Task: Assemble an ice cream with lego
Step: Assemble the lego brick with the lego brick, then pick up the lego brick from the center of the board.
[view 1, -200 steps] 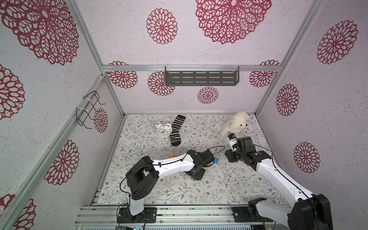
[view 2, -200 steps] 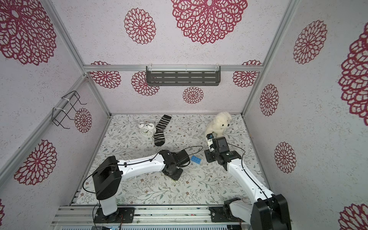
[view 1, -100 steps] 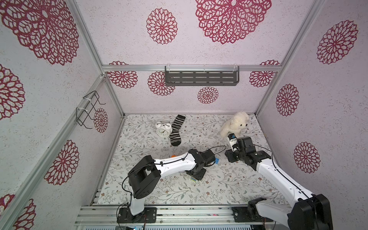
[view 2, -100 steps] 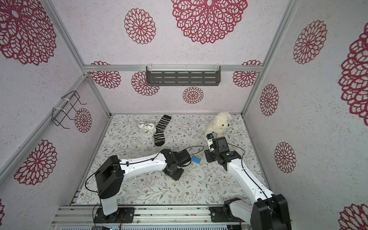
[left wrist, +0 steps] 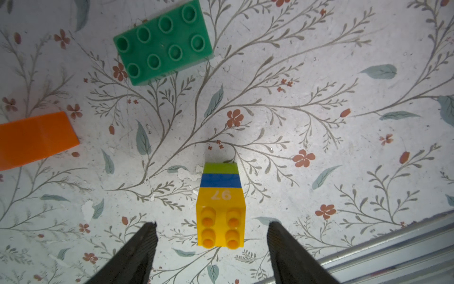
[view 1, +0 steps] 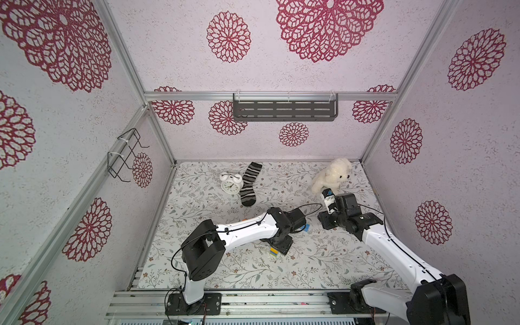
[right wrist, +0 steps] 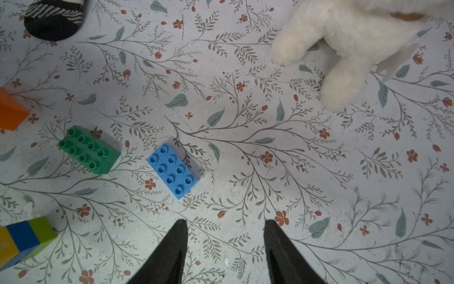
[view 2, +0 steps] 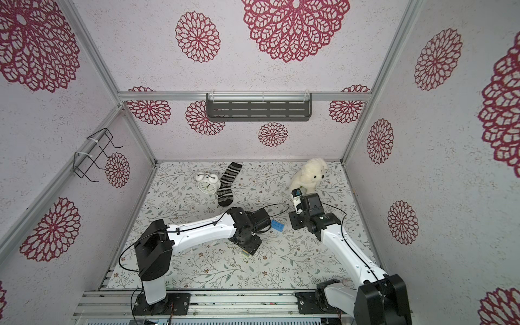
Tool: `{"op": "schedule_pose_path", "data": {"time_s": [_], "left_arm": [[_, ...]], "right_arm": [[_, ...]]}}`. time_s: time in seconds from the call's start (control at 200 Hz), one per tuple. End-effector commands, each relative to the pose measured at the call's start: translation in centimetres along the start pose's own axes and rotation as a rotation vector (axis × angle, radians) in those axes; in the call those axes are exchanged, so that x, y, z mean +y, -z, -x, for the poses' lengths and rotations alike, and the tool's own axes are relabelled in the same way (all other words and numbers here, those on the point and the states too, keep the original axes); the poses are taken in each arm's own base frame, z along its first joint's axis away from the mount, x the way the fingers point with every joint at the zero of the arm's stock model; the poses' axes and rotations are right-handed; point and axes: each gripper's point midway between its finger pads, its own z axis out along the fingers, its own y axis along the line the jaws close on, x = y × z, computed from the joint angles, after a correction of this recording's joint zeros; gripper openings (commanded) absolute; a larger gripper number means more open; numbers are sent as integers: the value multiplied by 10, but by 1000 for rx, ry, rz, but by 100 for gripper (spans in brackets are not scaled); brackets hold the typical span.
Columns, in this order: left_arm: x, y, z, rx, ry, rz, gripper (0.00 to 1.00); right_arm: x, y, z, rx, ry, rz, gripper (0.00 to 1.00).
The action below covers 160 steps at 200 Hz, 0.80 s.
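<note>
A short stack of lego, yellow on blue on lime, stands upright on the floral table, studs up. My left gripper is open, its fingers either side of the yellow brick and clear of it. In both top views the stack peeks out beside that gripper. The dark green brick and the orange piece lie loose beyond it. The light-blue brick lies alone ahead of my right gripper, which is open over bare table. No assembled ice cream shows.
A white plush bear sits just behind the right gripper. A striped sock and a white alarm clock lie at the back left. The metal rail of the table's front edge runs close to the stack.
My left gripper has gone from shut to open and let go of the yellow-blue-lime stack, which now stands free. The right arm has not moved.
</note>
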Motion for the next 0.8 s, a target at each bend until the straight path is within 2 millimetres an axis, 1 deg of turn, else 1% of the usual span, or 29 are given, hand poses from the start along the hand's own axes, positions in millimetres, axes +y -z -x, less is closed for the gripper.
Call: {"op": "schedule_pose_path", "data": {"time_s": [0.0,0.06,0.185,0.2,0.29,0.365,0.45,0.565,0.67,0.675,0.795], "left_arm": [[3,39,12,-117,-5,-23,81],[8,52,16,-175,2,-28,84],[25,75,27,-301,66,-77,85],[28,73,27,-305,76,-80,85],[45,84,33,-383,155,-158,85],[61,90,38,-443,224,-218,86],[78,93,42,-484,291,-272,87],[93,97,43,-514,329,-307,87],[99,98,42,-522,331,-323,88],[99,98,42,-521,331,-323,88],[101,95,42,-513,331,-342,88]], "right_arm": [[0,-2,0,6,19,10,55],[2,-3,-1,17,32,21,56],[11,-11,-7,70,90,57,61],[12,-12,-7,79,100,59,61],[23,-21,-13,133,190,95,65],[33,-29,-21,201,283,132,68],[40,-38,-26,269,387,162,70],[47,-44,-21,320,499,197,72],[56,-46,-15,338,569,235,74],[56,-46,-12,333,572,237,74],[70,-52,-12,372,635,282,74]]}}
